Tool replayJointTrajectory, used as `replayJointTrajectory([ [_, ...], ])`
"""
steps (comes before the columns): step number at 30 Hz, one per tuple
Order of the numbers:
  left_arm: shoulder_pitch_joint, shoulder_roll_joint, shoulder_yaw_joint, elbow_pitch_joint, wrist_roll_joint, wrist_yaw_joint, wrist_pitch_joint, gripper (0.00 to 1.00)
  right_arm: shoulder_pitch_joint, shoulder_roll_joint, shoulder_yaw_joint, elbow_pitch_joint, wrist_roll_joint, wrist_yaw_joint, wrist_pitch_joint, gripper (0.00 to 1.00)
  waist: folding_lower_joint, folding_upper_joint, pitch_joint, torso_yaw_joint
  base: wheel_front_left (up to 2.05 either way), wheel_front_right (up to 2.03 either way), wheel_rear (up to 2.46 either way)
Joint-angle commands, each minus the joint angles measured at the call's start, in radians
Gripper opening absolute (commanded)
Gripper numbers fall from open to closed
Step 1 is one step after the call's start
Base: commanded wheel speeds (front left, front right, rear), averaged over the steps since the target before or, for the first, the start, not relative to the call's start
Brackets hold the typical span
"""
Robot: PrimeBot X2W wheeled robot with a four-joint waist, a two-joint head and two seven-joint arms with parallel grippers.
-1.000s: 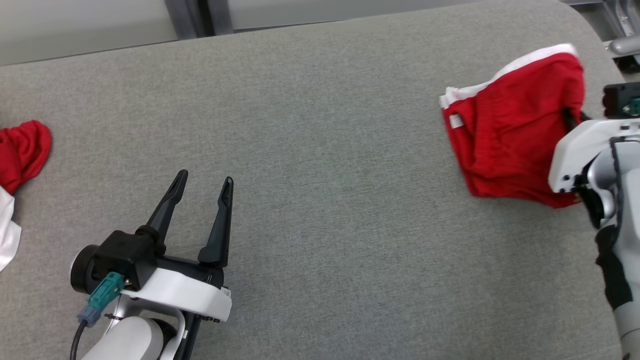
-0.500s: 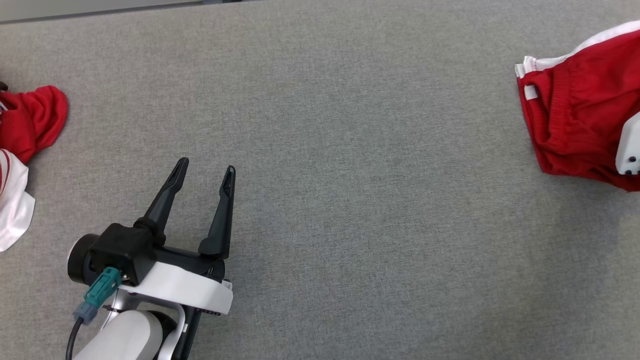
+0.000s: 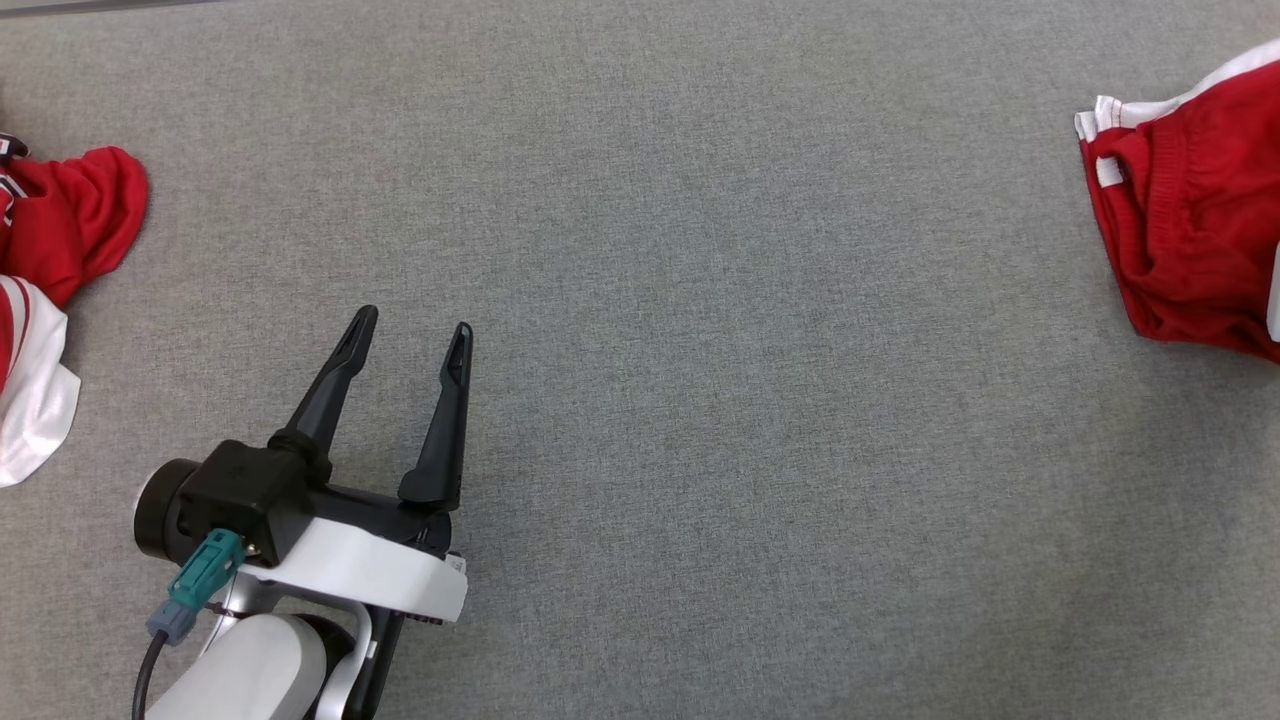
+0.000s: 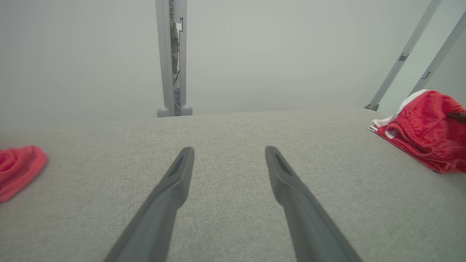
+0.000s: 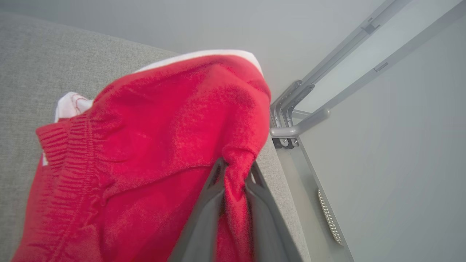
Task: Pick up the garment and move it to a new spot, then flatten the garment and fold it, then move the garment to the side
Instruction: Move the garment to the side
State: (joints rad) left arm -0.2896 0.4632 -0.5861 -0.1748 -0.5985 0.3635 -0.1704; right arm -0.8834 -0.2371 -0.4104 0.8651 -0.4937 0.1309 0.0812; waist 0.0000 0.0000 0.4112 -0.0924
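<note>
My right gripper [image 5: 236, 164] has its two fingers drawn in tight on a bunched fold of the red garment [image 5: 164, 120], the cloth pinched between them near the tips in the right wrist view. The rest of the garment spreads to the left and upper middle of that frame, ribbed waistband at the left, white trim along the top. Just right of the fingers the grey padded table [image 5: 32, 72] ends at its edge, with a grey metal rail [image 5: 302, 127] beyond it, so I have little room on that side. In the head view the garment [image 3: 1190, 230] lies at the upper right edge of the frame. My left gripper [image 3: 414, 322] sits at the lower left, fingers spread wide apart with nothing between them, well apart from the garment. Bare grey table [image 3: 700, 300] runs across the whole middle of the frame. A second red and white cloth [image 3: 60, 220] lies at the left edge.
</note>
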Motion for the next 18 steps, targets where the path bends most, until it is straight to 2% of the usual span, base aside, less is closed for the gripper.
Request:
replayJointTrajectory([
  [1,-0.014,0.007,0.003,0.001,0.001,0.005,0.0,1.0,-0.01,0.004,-0.008,-0.005,-0.017,0.0,-0.009,0.41,0.0,0.0,0.0,0.0,0.0,0.0,0.0],
  [2,-0.014,0.007,0.003,0.001,0.001,0.005,0.0,1.0,-0.01,0.004,-0.008,-0.005,-0.017,0.0,-0.009,0.41,0.0,0.0,0.0,0.0,0.0,0.0,0.0],
  [5,-0.014,0.006,0.002,0.005,-0.002,0.004,-0.002,1.0,-0.007,0.017,-0.016,-0.015,-0.057,0.0,-0.013,1.0,0.0,0.0,-0.002,0.001,0.0,0.0,0.0],
  [11,-0.01,0.007,0.003,0.007,-0.006,0.007,-0.003,1.0,-0.013,0.047,-0.02,-0.032,-0.101,0.0,-0.031,1.0,0.0,0.0,-0.011,0.0,0.0,0.0,0.0],
  [18,0.006,0.004,0.008,0.019,-0.019,0.006,-0.012,1.0,-0.015,0.091,0.005,-0.028,-0.088,0.0,-0.09,1.0,0.0,0.0,-0.051,-0.001,0.0,0.0,0.0],
])
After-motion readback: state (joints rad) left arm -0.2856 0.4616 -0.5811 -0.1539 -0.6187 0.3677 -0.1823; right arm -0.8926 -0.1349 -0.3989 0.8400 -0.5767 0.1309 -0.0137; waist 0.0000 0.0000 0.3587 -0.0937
